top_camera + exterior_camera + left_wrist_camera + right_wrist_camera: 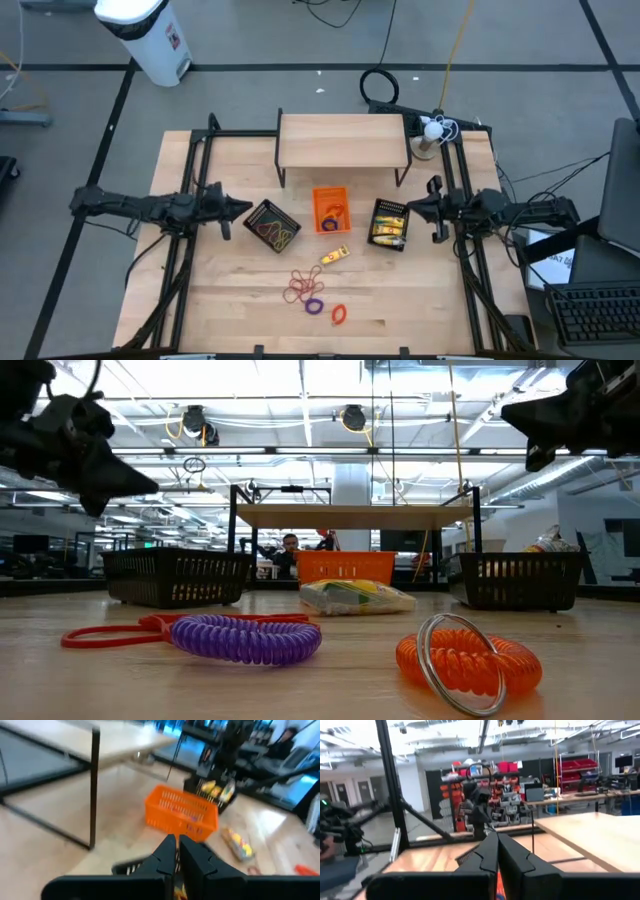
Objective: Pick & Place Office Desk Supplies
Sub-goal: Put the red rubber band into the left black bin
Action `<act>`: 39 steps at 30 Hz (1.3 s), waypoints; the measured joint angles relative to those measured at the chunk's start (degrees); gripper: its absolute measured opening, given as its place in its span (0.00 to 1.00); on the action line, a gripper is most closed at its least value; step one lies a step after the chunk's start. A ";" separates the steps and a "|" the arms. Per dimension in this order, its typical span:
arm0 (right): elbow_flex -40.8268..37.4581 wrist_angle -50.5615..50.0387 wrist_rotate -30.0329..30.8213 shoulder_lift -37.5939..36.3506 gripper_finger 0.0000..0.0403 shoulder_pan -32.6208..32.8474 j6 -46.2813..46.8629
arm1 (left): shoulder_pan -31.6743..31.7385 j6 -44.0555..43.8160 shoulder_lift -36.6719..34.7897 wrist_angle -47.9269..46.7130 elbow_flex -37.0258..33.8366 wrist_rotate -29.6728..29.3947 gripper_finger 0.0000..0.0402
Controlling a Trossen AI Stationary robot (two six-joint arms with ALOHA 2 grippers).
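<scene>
Both grippers, left gripper and right gripper, are hovering pinched closed, holding nothing; yellow packet print is reading illegible.

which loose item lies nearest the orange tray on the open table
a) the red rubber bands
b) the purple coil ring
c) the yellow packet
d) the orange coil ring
c) In the high view the yellow packet lies just in front of the orange tray, while the red rubber bands, purple coil ring and orange coil ring sit farther toward the table's front edge.
</scene>
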 joint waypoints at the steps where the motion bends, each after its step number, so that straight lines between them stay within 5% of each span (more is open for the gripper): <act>1: -0.02 -0.05 0.00 0.18 0.00 0.00 -0.53 | -0.28 -1.06 2.39 0.07 0.53 0.19 0.04; 16: -0.20 1.95 0.05 0.15 0.00 0.00 -2.81 | -10.72 -7.52 56.42 -1.43 35.14 5.92 0.02; 24: -0.22 1.75 -0.22 0.15 0.00 0.06 -1.26 | -15.21 -7.63 80.18 -8.81 53.03 15.10 0.22; 32: -0.24 -1.29 -3.41 0.19 0.00 0.17 2.18 | -15.72 -9.55 91.49 -19.28 60.74 27.26 0.43; 39: -0.24 -1.35 -3.39 0.26 0.01 0.17 2.96 | -17.88 -20.84 92.39 -25.74 60.88 25.21 0.44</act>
